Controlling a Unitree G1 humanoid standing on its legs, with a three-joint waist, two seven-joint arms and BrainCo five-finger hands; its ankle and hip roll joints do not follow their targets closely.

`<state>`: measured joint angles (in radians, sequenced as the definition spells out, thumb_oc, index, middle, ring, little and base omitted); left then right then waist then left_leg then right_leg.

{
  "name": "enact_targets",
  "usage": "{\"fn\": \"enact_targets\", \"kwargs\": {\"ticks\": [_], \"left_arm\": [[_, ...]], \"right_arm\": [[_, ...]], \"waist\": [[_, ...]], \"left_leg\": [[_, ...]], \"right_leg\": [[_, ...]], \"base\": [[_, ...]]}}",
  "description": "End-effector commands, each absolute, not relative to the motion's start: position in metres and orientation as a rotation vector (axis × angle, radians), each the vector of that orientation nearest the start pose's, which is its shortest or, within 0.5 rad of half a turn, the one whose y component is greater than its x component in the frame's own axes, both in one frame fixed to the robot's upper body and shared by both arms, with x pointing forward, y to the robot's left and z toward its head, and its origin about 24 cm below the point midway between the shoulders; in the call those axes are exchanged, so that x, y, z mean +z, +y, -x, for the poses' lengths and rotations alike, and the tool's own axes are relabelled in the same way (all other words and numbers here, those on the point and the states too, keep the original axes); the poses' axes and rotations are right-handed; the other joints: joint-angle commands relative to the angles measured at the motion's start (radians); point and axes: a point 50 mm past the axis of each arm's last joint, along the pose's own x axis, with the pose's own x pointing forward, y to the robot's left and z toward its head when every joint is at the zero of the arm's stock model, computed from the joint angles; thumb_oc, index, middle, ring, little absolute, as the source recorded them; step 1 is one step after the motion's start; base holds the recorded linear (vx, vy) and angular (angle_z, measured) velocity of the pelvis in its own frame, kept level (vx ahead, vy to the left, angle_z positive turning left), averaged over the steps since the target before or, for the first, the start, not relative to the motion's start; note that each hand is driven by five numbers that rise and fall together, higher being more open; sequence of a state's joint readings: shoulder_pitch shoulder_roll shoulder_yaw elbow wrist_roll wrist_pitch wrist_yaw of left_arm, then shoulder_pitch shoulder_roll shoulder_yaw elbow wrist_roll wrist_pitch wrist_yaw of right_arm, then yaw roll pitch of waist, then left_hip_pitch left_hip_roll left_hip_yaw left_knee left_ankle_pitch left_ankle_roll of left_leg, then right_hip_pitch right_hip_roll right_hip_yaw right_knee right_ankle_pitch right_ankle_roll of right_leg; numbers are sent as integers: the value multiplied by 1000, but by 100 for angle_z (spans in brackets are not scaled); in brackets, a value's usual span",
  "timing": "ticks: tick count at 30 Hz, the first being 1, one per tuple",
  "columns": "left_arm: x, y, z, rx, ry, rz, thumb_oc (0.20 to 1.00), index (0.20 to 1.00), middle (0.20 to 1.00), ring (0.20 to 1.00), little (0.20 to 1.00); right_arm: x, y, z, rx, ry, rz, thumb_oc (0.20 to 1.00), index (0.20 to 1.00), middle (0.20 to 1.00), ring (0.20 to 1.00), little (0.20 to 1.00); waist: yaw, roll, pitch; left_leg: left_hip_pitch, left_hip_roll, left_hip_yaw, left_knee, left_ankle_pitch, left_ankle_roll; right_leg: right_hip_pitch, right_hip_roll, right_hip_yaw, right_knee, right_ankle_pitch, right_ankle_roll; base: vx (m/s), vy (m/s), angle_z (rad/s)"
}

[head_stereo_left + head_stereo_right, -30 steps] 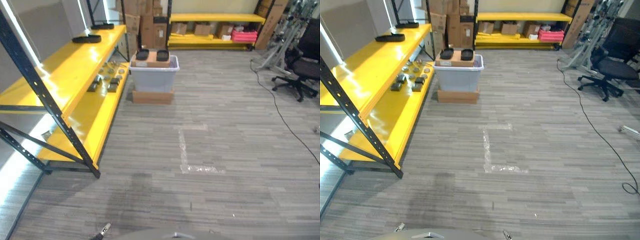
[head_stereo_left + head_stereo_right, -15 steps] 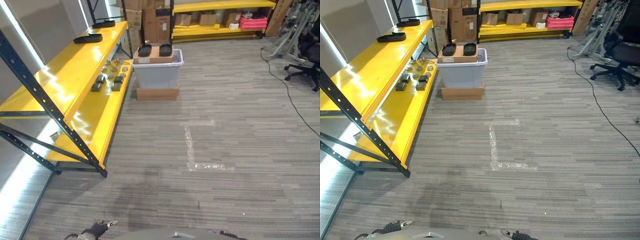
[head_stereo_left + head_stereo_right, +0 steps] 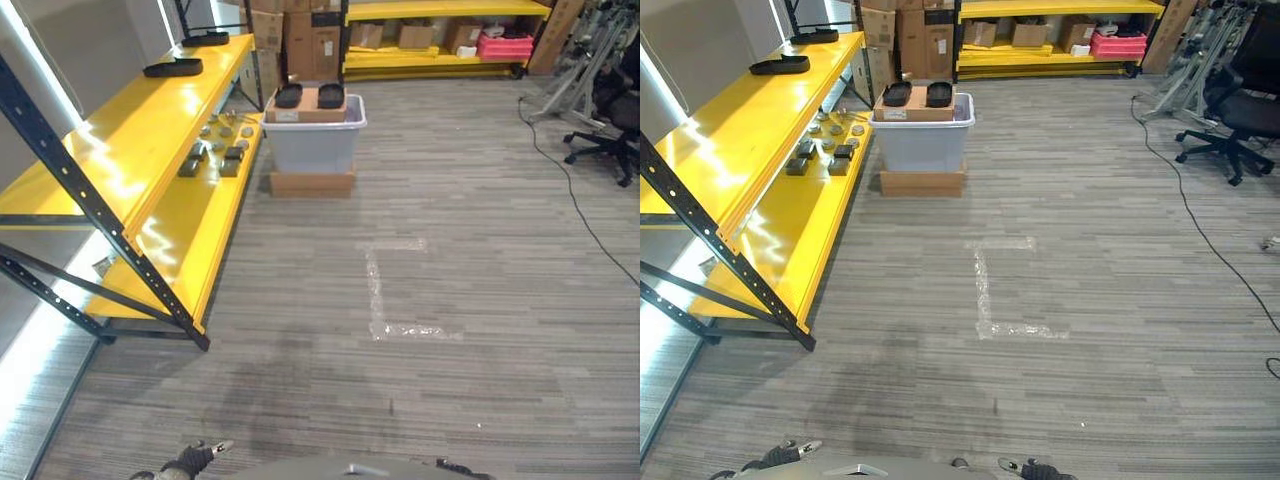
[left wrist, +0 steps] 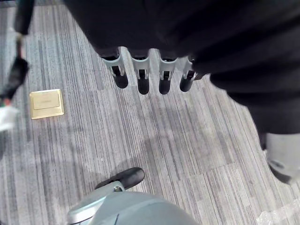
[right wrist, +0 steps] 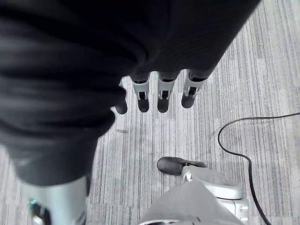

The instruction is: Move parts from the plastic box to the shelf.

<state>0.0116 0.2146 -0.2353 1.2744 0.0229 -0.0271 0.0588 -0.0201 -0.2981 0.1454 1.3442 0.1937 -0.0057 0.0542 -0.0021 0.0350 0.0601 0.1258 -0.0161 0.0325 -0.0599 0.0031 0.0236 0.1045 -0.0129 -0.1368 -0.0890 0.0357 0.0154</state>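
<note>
- Silver, dark-tipped fingers of the left hand [image 4: 150, 77] hang straight and relaxed over the grey striped carpet floor [image 4: 154, 140], grasping nothing.
- Right hand [image 5: 161, 96] hangs low at the robot's right side the same way, fingers straight, empty.
- Grey plastic box [image 3: 314, 146] stands far ahead on a flat cardboard base [image 3: 311, 184], just right of the yellow metal shelf [image 3: 150, 130].
- Small dark and grey parts [image 3: 215, 158] lie on the shelf's lower level; two black trays [image 3: 305, 96] sit on a cardboard carton atop the box.
- No writing is legible.
</note>
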Motion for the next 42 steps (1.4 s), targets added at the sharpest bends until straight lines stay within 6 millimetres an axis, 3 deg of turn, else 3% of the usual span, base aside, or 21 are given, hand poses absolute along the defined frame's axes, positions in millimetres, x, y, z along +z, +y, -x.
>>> {"fn": "enact_targets", "kwargs": {"ticks": [1, 4, 10, 13, 19, 24, 26, 28, 31, 33, 37, 39, 40, 42], "left_arm": [[-164, 232, -88, 12, 1242, -380, 1000, 1000, 1000, 1000, 1000], [-160, 234, -100, -3, 1183, -428, 1000, 1000, 1000, 1000, 1000], [-153, 232, -119, -2, 1069, -465, 1000, 1000, 1000, 1000, 1000], [-150, 235, -123, 24, 1030, -496, 1000, 1000, 1000, 1000, 1000], [-153, 237, -112, 82, 1077, -426, 1000, 1000, 1000, 1000, 1000], [-153, 238, -114, 87, 1084, -411, 1000, 1000, 1000, 1000, 1000], [-151, 240, -119, 104, 1076, -398, 1000, 1000, 1000, 1000, 1000], [-152, 241, -116, 92, 1095, -406, 1000, 1000, 1000, 1000, 1000], [-152, 242, -115, 86, 1101, -411, 1000, 1000, 1000, 1000, 1000], [-150, 241, -122, 82, 1078, -403, 1000, 1000, 1000, 1000, 1000], [-153, 236, -119, 58, 1088, -400, 1000, 1000, 1000, 1000, 1000], [-152, 232, -122, 58, 1078, -365, 1000, 1000, 1000, 1000, 1000], [-153, 232, -122, 58, 1078, -365, 1000, 1000, 1000, 1000, 1000], [-151, 224, -130, 20, 1053, -374, 1000, 1000, 1000, 1000, 1000]], "right_arm": [[-158, -260, -83, -127, 1283, 228, 1000, 1000, 1000, 1000, 1000], [-155, -262, -90, -65, 1245, 345, 1000, 1000, 1000, 1000, 1000], [-151, -270, -93, -126, 1192, 369, 1000, 1000, 1000, 1000, 1000], [-146, -270, -104, -144, 1115, 389, 1000, 1000, 1000, 1000, 1000], [-149, -269, -98, -146, 1156, 369, 1000, 1000, 1000, 1000, 1000], [-149, -262, -110, -124, 1137, 347, 1000, 1000, 1000, 1000, 1000], [-148, -255, -119, -86, 1121, 355, 1000, 1000, 1000, 1000, 1000], [-149, -250, -122, -76, 1117, 339, 1000, 1000, 1000, 1000, 1000], [-151, -248, -117, -72, 1133, 332, 1000, 1000, 1000, 1000, 1000], [-155, -251, -101, -88, 1186, 322, 1000, 1000, 1000, 1000, 1000], [-160, -256, -76, -114, 1272, 302, 1000, 1000, 1000, 1000, 1000], [-158, -264, -76, -123, 1273, 314, 1000, 1000, 1000, 1000, 1000], [-158, -264, -76, -123, 1272, 314, 1000, 1000, 1000, 1000, 1000], [-152, -272, -90, -130, 1233, 340, 1000, 1000, 1000, 1000, 1000]], "waist": [[-3, -32, -21], [-8, -32, -20], [-13, -31, -15], [-13, -33, -12], [-7, -42, -5], [-10, -38, 28], [-18, -31, 76], [-18, -22, 85], [-21, -25, 84], [-48, -22, 85], [-56, -10, 52], [-55, -10, 49], [-56, -10, 49], [-38, -22, 86]], "left_leg": [[-6, 5, -2, -27, 1, -54], [-4, 7, 1, -27, 1, -55], [-4, 7, 1, -27, 0, -56], [-4, 6, 2, -26, -1, -55], [-8, -2, -4, -14, -9, -46], [-23, -9, -5, 10, -24, -17], [-27, -11, -9, 21, -25, 0], [-14, -5, 0, 11, -30, 1], [11, -12, 8, -10, -34, -6], [25, -14, -13, -12, -48, -12], [32, 6, -11, 15, -70, -35], [-3, 15, -8, 141, -78, -61], [-6, 15, -9, 146, -81, -62], [-101, -3, -26, 344, -26, -97]], "right_leg": [[46, -76, 4, 8, -18, 101], [44, -75, 9, 6, -16, 101], [42, -73, 13, 8, -17, 103], [43, -74, 13, 10, -19, 104], [33, -85, 8, 48, -27, 109], [-81, -96, 39, 239, -44, 126], [-182, -93, 81, 411, -2, 149], [-234, -87, 68, 435, -5, 150], [-234, -66, 41, 339, -1, 134], [-257, -26, 57, 275, 13, 113], [-174, -14, 39, 203, -23, 85], [-141, -13, 33, 176, -31, 66], [-141, -12, 32, 175, -31, 66], [-102, -20, 35, 161, -34, 49]], "base": [[8, 6, -9], [-2, 2, -15], [-2, 0, -1], [0, 0, 0], [0, 52, 1], [-46, 98, -4], [-67, 96, -4], [84, 54, -17], [167, -45, -37], [215, -126, -16], [222, -156, 41], [175, -157, 15], [122, -188, 4], [94, -175, -9]]}}
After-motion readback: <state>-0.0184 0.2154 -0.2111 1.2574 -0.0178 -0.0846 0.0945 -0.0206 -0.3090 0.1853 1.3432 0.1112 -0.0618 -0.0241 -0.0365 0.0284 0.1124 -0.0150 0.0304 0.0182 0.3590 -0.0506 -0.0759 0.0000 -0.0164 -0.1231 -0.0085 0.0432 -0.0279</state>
